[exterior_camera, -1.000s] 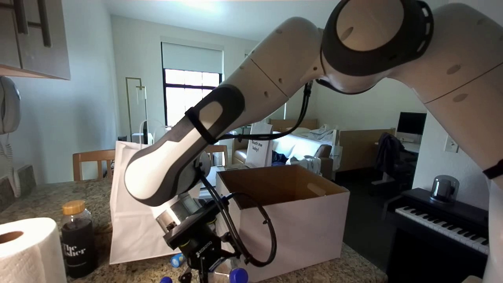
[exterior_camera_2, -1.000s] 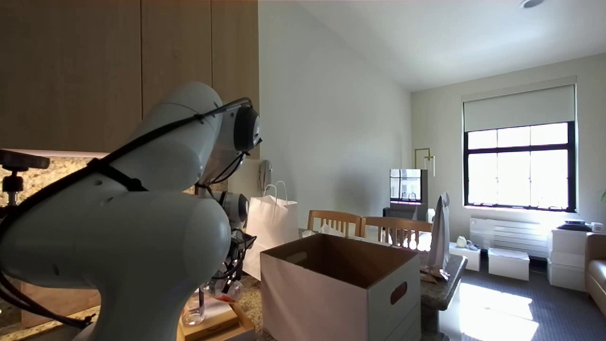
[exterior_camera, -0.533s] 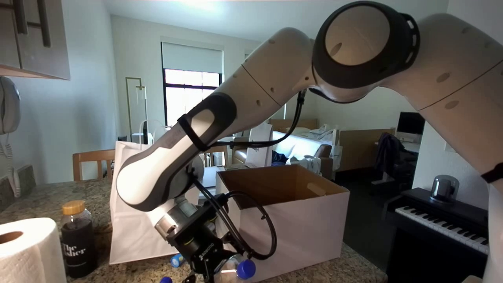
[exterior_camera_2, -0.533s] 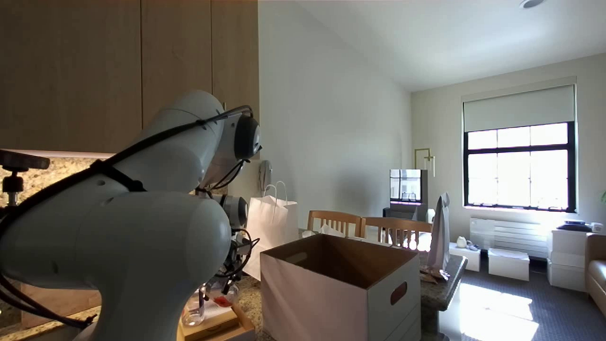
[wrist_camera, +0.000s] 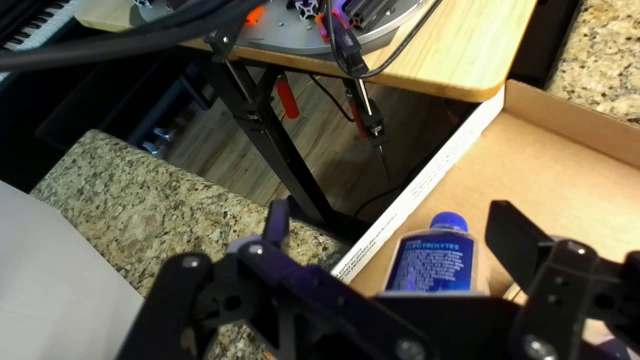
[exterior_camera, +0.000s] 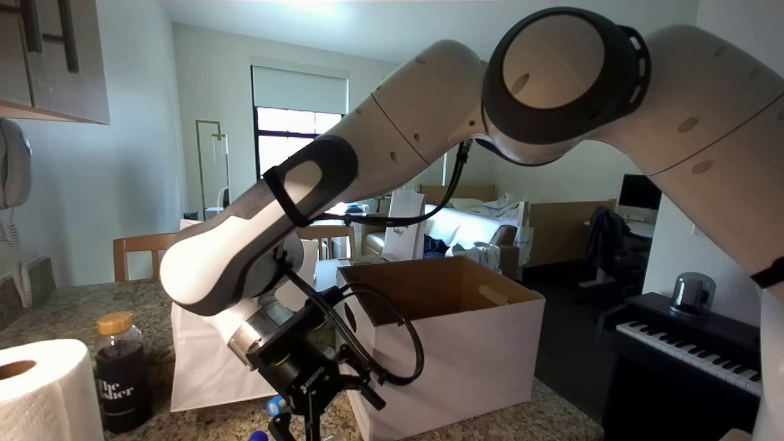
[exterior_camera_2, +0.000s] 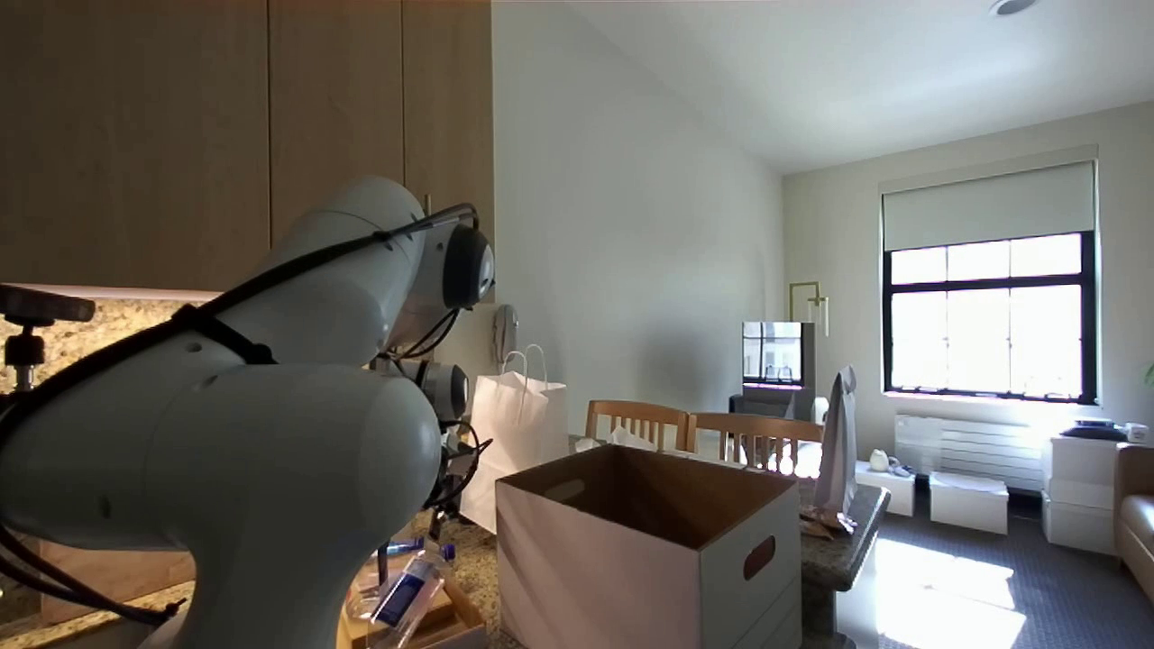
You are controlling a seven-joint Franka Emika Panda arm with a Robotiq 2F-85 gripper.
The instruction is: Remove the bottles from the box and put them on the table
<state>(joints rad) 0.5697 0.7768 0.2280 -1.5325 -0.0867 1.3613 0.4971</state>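
My gripper (wrist_camera: 391, 225) stands open, its fingers spread wide. Between them in the wrist view, touching neither finger, shows a bottle (wrist_camera: 432, 262) with a blue cap and blue label; its lower end is hidden by the gripper. It is over a shallow cardboard tray (wrist_camera: 555, 165). An exterior view shows a blue-labelled bottle (exterior_camera_2: 403, 595) tilted at this tray, with another blue cap (exterior_camera_2: 410, 544) behind it. A further blue cap (exterior_camera: 258, 436) is cut off at a frame's bottom edge. The white box (exterior_camera: 453, 361) stands upright on the speckled table (exterior_camera: 508, 419), its floor hidden.
A white paper bag (exterior_camera: 214, 367) stands behind the gripper. Nearby are a dark jar (exterior_camera: 122, 386) with an orange lid and a paper roll (exterior_camera: 52, 392). A small blue item (exterior_camera: 275, 405) lies by the bag. A wooden stand (wrist_camera: 465, 50) borders the tray in the wrist view.
My gripper has opened and let go of the blue-capped bottle, which has dropped out from between its fingers. The wrist has shifted slightly left in an exterior view. The box has not moved.
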